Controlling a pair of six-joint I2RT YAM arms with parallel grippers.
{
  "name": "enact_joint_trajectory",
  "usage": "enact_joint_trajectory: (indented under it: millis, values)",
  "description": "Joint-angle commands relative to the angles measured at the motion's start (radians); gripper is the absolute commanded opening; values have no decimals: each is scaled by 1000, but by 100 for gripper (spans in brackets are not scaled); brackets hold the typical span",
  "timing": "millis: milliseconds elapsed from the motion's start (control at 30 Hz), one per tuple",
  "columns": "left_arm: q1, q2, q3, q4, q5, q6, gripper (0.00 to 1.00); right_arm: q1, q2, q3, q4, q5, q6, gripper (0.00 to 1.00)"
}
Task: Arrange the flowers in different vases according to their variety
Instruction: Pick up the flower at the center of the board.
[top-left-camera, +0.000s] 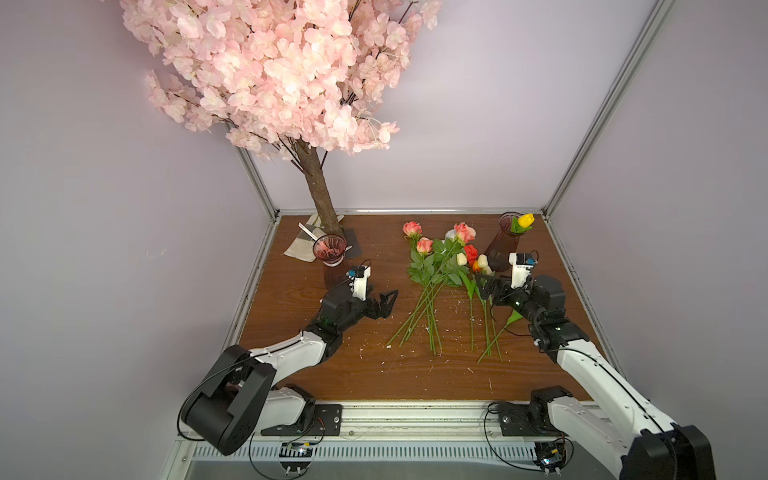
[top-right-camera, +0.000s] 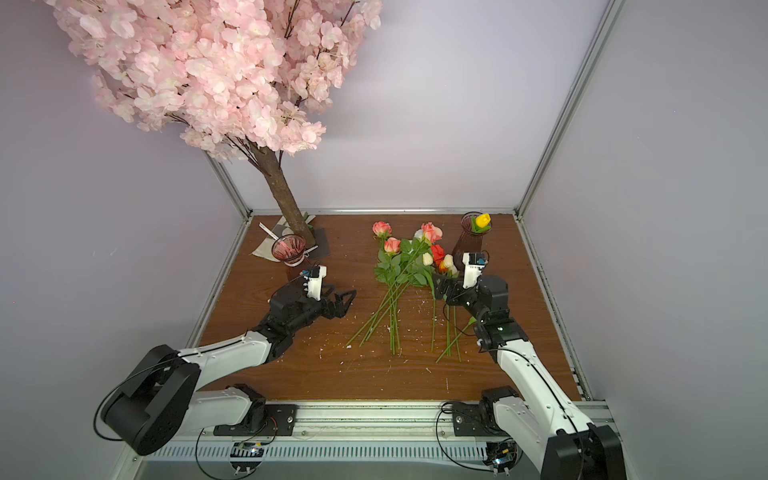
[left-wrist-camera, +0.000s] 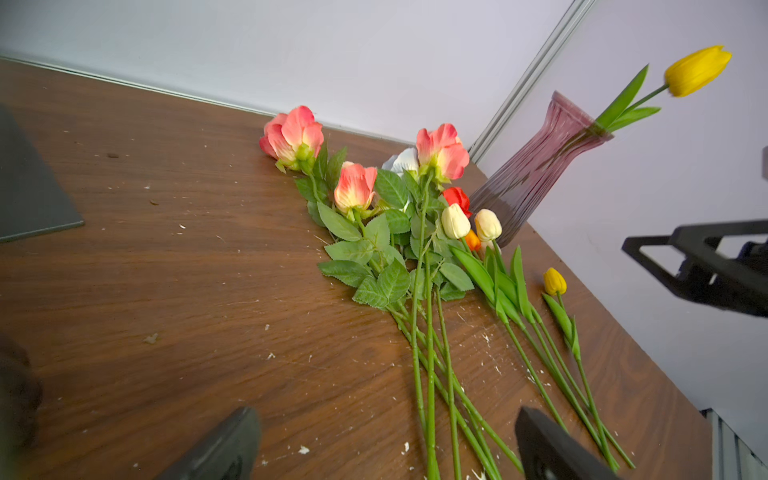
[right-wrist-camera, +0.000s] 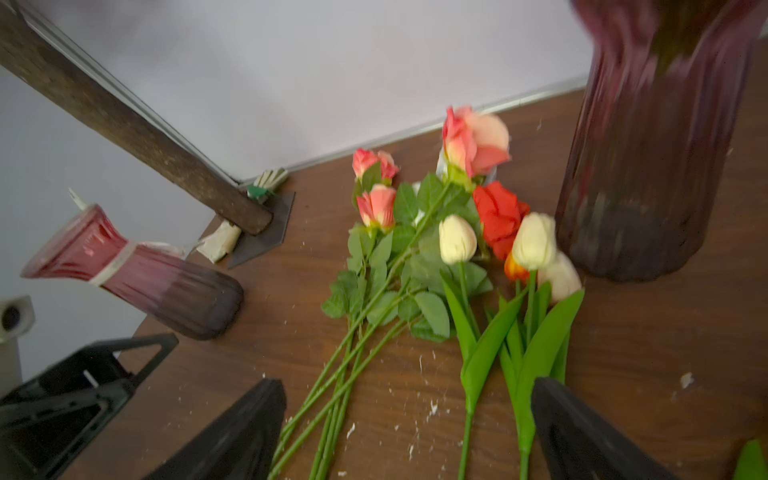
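The table (top-left-camera: 374, 374) is barely started: one yellow tulip (top-left-camera: 526, 220) sits in the 1 o'clock vase (top-left-camera: 500, 247), the 10 o'clock vase (top-left-camera: 330, 250) looks empty, roses (top-left-camera: 424, 246) and tulips (top-left-camera: 482, 262) lie loose, and the left gripper (top-left-camera: 386, 305) and right gripper (top-left-camera: 487, 287) are both wide open.

In both top views the light is bright and soft and comes from above. The big pink blossom tree (top-left-camera: 282, 75) glows almost white at the top. The brown wooden worktop (top-left-camera: 374, 374) has only faint shadows under the arms. The silver metal wall rails (top-left-camera: 609, 104) lean outward near the edges. The left wrist view is sharp on the pink-coral roses (left-wrist-camera: 293, 135), but the left gripper (left-wrist-camera: 384, 419) has fuzzy black jaws and one corner is dark. The right wrist view is smeared all over, most on the close dark maroon ribbed glass vase (right-wrist-camera: 648, 166).
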Motion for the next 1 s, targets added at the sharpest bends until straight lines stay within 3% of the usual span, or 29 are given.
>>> enact_joint_trajectory:
  millis: [0,167,300,500,700,767,967]
  values:
    - [-60,38,101,-114,-20,64,100,6,13,-53,90,-42,40,100]
    - [-135,136,233,-246,-94,100,94,4,38,-127,142,71,142,99]
    - [-158,260,384,-370,-96,113,79,-1,10,-196,206,126,263,100]
    - [-171,435,622,-547,-101,149,56,-5,-56,-306,415,30,227,99]
    - [-185,581,826,-676,-127,205,42,-6,-175,-427,452,207,282,100]
    - [-186,630,882,-707,-139,225,41,-6,-216,-434,437,214,281,100]
    - [-195,777,1120,-881,-200,280,23,-6,-276,-465,439,239,306,99]
